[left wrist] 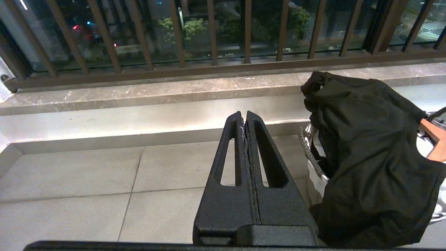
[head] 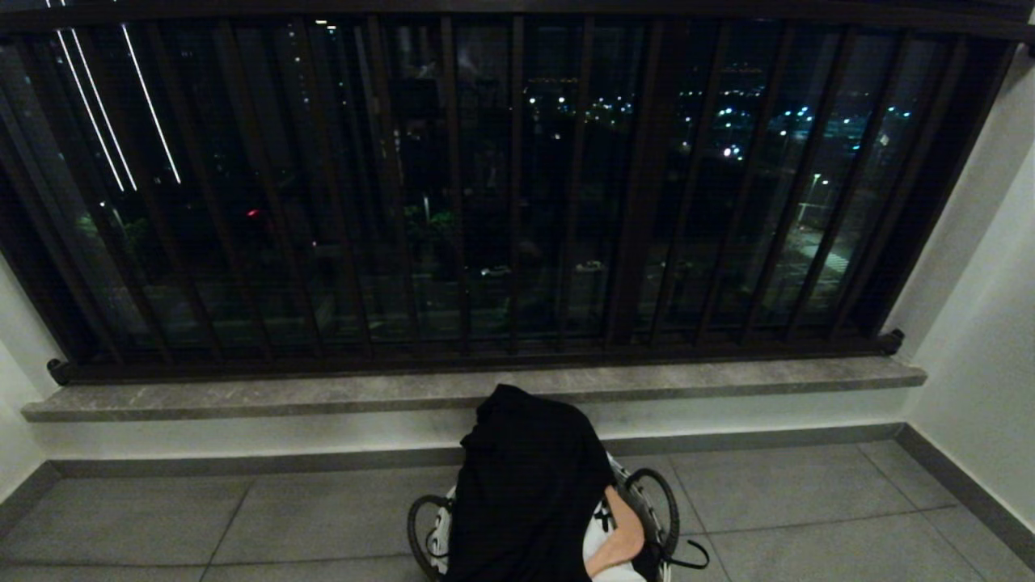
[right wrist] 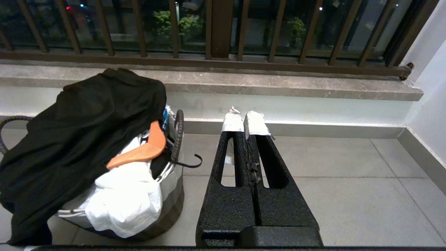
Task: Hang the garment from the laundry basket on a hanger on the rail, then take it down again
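Observation:
A black garment (head: 525,485) (left wrist: 369,153) (right wrist: 80,129) is draped over the laundry basket (head: 659,517) (right wrist: 167,195), which stands on the floor in front of the window sill. A wooden hanger (head: 618,537) (right wrist: 143,150) with a black hook lies in the basket, on white cloth (right wrist: 122,198). My left gripper (left wrist: 244,116) is shut and empty, hanging over the floor tiles to the basket's left. To the basket's right, my right gripper (right wrist: 244,116), with white-taped tips, is also shut and empty. The rail is out of view.
A grey stone sill (head: 469,388) runs under dark brown window bars (head: 517,186). White walls close in on both sides, the right one (head: 986,323) nearer. Grey floor tiles (head: 808,501) spread around the basket.

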